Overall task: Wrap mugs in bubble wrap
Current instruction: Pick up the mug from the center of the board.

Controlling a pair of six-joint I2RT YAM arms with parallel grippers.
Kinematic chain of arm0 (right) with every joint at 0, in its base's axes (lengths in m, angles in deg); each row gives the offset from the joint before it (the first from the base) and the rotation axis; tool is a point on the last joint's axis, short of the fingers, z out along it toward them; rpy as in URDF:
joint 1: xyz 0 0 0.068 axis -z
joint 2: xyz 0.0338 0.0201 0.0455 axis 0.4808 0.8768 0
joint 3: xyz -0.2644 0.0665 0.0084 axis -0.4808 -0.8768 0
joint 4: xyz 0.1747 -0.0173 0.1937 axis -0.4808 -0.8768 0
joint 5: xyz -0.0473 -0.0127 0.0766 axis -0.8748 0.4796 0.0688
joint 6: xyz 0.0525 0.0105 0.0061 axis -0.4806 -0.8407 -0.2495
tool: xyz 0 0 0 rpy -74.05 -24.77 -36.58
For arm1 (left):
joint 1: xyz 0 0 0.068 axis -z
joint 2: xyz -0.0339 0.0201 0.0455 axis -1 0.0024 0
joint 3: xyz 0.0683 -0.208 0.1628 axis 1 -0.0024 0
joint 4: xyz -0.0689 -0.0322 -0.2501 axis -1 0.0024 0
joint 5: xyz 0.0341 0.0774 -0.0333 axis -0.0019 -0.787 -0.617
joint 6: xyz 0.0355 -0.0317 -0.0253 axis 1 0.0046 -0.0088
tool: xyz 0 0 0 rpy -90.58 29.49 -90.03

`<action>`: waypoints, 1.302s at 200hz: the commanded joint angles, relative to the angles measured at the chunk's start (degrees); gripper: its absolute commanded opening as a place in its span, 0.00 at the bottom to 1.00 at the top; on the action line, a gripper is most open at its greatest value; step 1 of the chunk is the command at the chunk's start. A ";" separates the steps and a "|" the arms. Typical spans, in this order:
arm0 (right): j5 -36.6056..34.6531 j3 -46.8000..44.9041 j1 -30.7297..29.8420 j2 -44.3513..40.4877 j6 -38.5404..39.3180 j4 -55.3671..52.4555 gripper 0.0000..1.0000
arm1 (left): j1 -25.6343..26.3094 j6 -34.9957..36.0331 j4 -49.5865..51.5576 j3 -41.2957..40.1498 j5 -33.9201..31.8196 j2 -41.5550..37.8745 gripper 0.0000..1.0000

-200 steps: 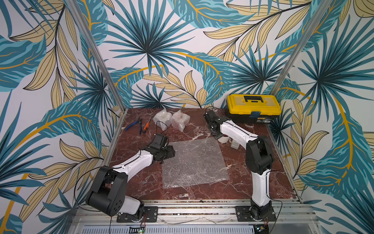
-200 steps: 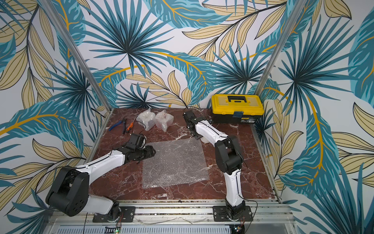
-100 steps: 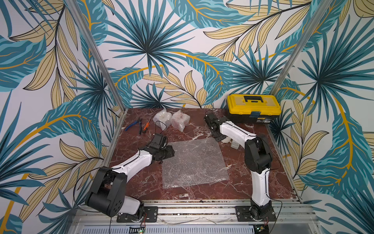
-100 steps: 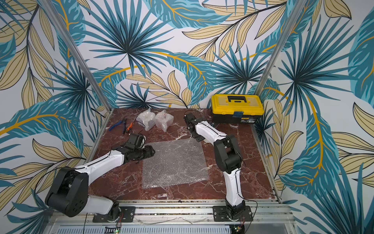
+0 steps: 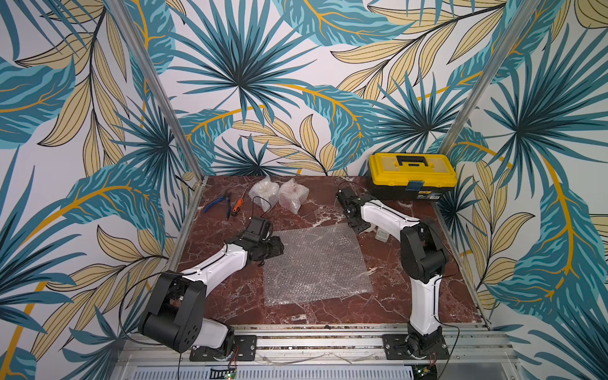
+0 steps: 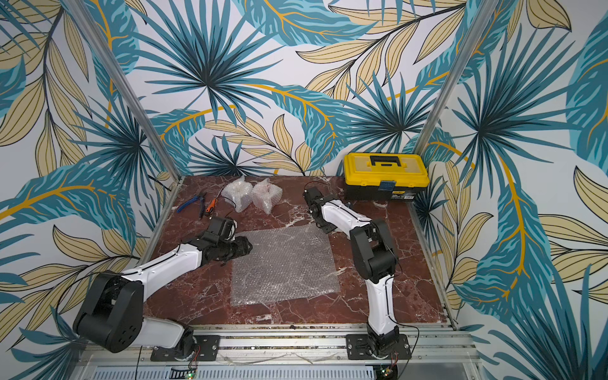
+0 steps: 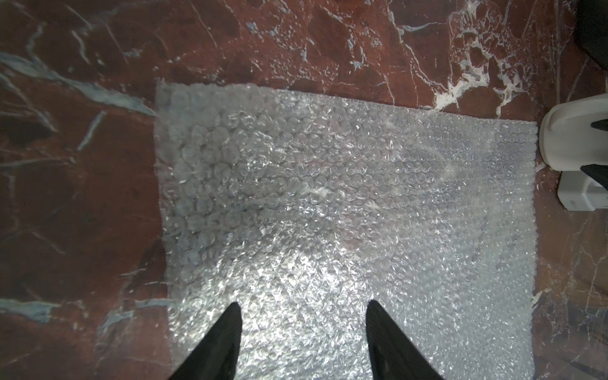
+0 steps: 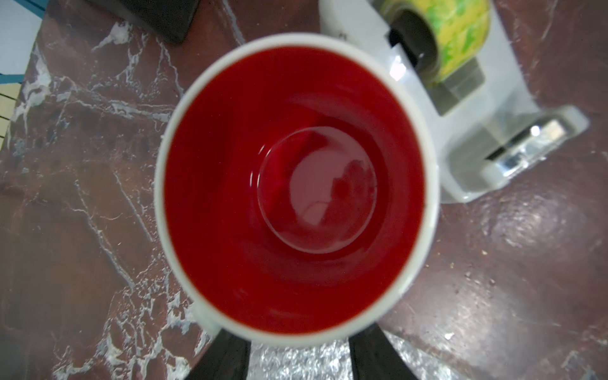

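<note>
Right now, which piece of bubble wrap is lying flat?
The large sheet spread out in the middle. The left bundle and right bundle at the back are bunched up.

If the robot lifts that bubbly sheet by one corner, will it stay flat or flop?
Probably floppy: the bubble wrap is thin, see-through and lies limp on the table. Likely light too, so a push might slide or crumple it.

Showing one clear, shiny, roughly square sheet of bubble wrap lying flat and spread open mid-tabletop in both top views. Showing a white mug with a glossy red inside standing upright and empty just beside the sheet's far right corner. Showing two crumpled bubble-wrap bundles sitting side by side at the tabletop's far end, well apart from the sheet, one tinting faintly pink.
</note>
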 commanded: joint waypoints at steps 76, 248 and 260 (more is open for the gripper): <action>1.48 -3.84 -0.82 -5.26 0.52 8.30 0.69 | -0.39 1.37 0.23 -0.34 1.33 -1.34 0.61; -4.59 10.95 0.37 7.44 -16.41 -10.27 0.60 | -1.16 3.41 0.12 0.00 1.82 1.43 0.61; -4.85 10.77 0.39 7.28 -16.48 -10.50 0.55 | -1.22 3.50 0.12 0.03 1.83 1.68 0.61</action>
